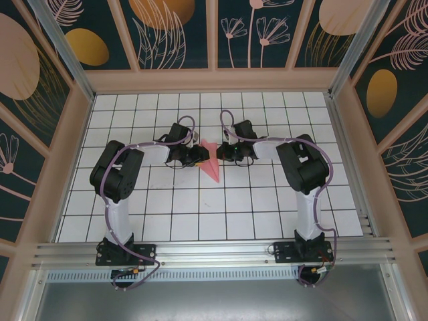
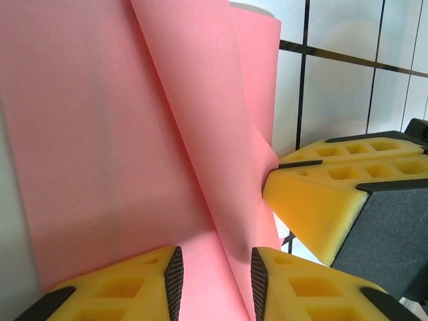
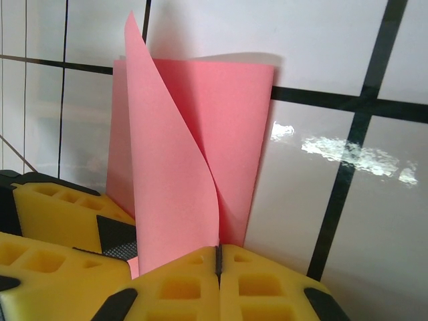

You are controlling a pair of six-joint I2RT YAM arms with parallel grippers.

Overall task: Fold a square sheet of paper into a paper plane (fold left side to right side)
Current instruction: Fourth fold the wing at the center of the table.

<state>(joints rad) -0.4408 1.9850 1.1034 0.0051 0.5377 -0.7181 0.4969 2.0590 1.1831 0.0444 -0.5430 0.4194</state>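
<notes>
The salmon-pink sheet of paper (image 1: 211, 162) lies partly folded mid-table, its point toward the near side, with one flap standing up (image 3: 175, 174). From the left, my left gripper (image 1: 200, 156) reaches it; its jaws are open, and the raised paper fold (image 2: 200, 134) runs between the yellow fingers (image 2: 134, 287) untouched. My right gripper (image 1: 223, 153) comes in from the right and is shut on the paper's edge (image 3: 217, 257). The right gripper's fingers (image 2: 334, 194) press against the sheet in the left wrist view. The left gripper's fingers (image 3: 57, 210) sit beside the flap in the right wrist view.
The white grid-tiled table (image 1: 267, 200) is walled by a wooden frame with patterned panels (image 1: 214, 33). An aluminium rail (image 1: 214, 251) crosses the near edge by the arm bases. Both arms' elbows (image 1: 120, 170) (image 1: 304, 164) stand either side of the paper.
</notes>
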